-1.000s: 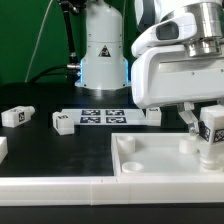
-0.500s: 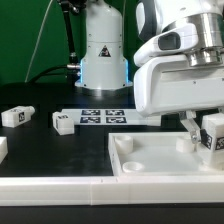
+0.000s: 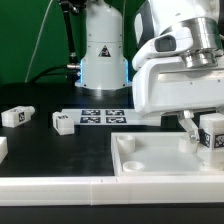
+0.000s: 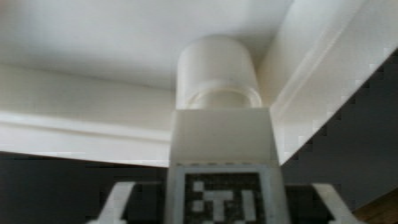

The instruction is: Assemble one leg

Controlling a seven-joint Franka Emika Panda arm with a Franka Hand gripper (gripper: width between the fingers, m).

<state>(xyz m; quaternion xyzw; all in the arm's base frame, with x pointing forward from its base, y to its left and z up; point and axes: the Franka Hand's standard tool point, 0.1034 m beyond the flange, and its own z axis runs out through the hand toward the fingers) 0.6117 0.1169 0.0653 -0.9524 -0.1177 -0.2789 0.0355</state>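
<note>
Exterior view: the fingers point(image 3: 189, 127) are closed on the leg point(image 3: 212, 139), a small white block held upright with its square black-and-white marker tag facing the camera. One light grey finger shows on the side of the leg toward the exterior view's left; the other finger is hidden. Directly below the fingers lies the large white panel point(image 3: 160, 165), flat on the black bench point(image 3: 50, 150). The lower end of the leg hangs close over the panel's inner floor; whether they touch cannot be told. A recessed corner socket point(image 3: 128, 144) of the panel lies well apart from the fingers, toward the exterior view's left. Beyond the panel and farther from the fingers lies the marker board point(image 3: 105, 116). Two loose legs point(image 3: 62, 122) point(image 3: 17, 115) rest on the bench still farther from the fingers, toward the exterior view's left. Wrist view: the leg point(image 4: 222, 150) runs straight out from between the fingers, its tag face nearest the camera. Its rounded far end point(image 4: 222, 75) points at the white panel point(image 4: 89, 110), which fills the area past the fingers.
</note>
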